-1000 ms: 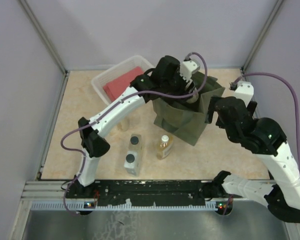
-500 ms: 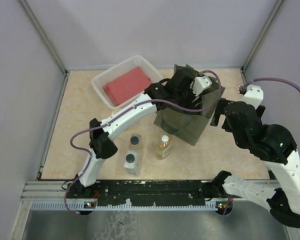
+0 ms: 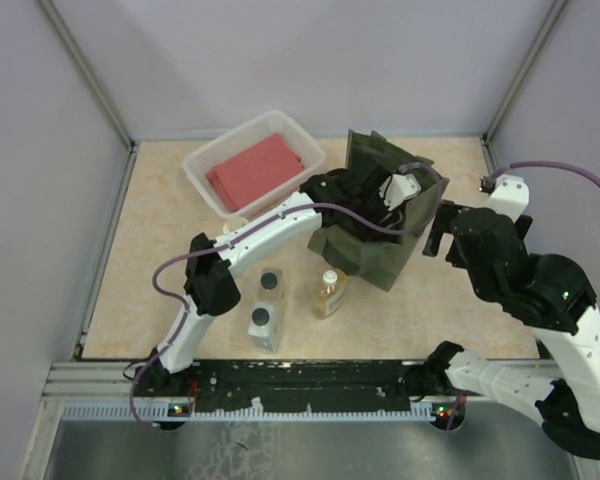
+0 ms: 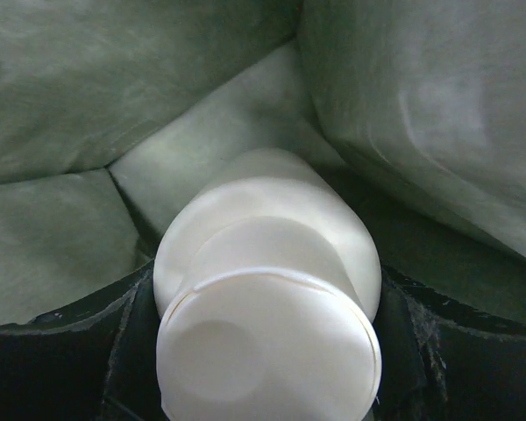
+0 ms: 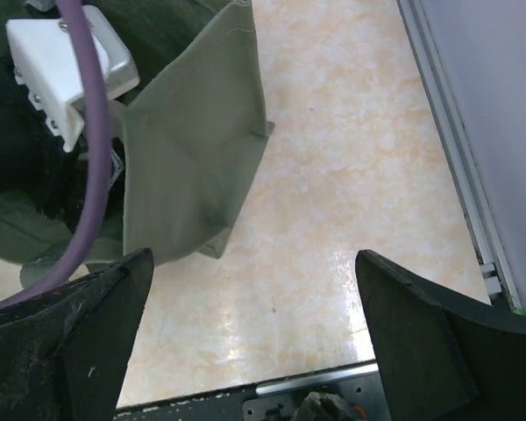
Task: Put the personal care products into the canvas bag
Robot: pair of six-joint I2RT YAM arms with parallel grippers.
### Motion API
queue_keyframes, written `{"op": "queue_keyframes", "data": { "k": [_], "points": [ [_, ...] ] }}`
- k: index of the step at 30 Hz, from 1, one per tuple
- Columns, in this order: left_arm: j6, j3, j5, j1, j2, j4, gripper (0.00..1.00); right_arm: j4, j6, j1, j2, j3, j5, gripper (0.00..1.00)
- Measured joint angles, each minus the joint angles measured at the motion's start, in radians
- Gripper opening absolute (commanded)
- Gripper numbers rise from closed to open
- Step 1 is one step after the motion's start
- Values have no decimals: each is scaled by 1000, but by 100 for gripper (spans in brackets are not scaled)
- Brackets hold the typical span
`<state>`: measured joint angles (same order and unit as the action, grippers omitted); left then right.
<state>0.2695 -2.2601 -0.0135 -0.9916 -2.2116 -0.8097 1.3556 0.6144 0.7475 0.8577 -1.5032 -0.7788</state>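
Olive canvas bag (image 3: 385, 262) stands open near the middle of the tan tabletop (image 3: 150, 270), one flap sticking up at its far side. The left arm reaches across from the left and dips its wrist down through the bag's mouth, so the top view hides the fingers among the folds.

The left wrist view looks into the bag's green fabric interior (image 4: 70, 88). There the left gripper (image 4: 265, 298) is clamped on a cream bottle (image 4: 263, 219). Its wide round cap (image 4: 267, 360) faces the camera, and a dark finger (image 4: 70, 360) presses against each side of it. The bottle points down toward a crease in the cloth. Whether it touches the bottom I cannot tell.

The right gripper (image 5: 250, 324) hangs just to the right of the bag with its jaws wide apart and nothing between them, only bare tabletop below. From its wrist view the bag's side panel (image 5: 193, 149) is on the left, with the left arm's white camera housing (image 5: 66, 66) and purple cable (image 5: 83, 132) inside the mouth.

Outside the bag, near its front left corner, an amber bottle (image 3: 328, 293) with a white cap stands on the table. Just left of it, two grey rectangular bottles (image 3: 269, 287) (image 3: 262, 322) with dark caps stand one in front of the other. A white plastic basket (image 3: 205, 160) at the far left holds a red cloth (image 3: 255, 170).
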Motion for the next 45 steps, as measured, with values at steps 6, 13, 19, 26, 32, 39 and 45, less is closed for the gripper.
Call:
{"op": "queue_keyframes", "data": {
  "k": [6, 13, 19, 26, 32, 39, 45],
  "points": [
    [1, 64, 29, 0, -20, 11, 0, -1, 1, 0, -9, 6, 5, 99],
    [1, 146, 50, -3, -15, 68, 0, -2, 10, 0, -16, 19, 8, 99],
    [2, 187, 67, -13, -15, 65, 0, -2, 15, 0, -18, 38, 21, 99],
    [1, 189, 86, -16, -16, 64, 26, -2, 18, 0, -22, 51, 22, 99],
    [-1, 189, 85, -16, -16, 65, 75, -2, 18, 0, -23, 51, 23, 99],
    [-9, 189, 58, -17, 2, 66, 100, -2, 17, 0, -23, 51, 25, 99],
    [-14, 167, 29, -17, 53, 53, 100, -13, 14, 0, -21, 51, 25, 99]
  ]
}}
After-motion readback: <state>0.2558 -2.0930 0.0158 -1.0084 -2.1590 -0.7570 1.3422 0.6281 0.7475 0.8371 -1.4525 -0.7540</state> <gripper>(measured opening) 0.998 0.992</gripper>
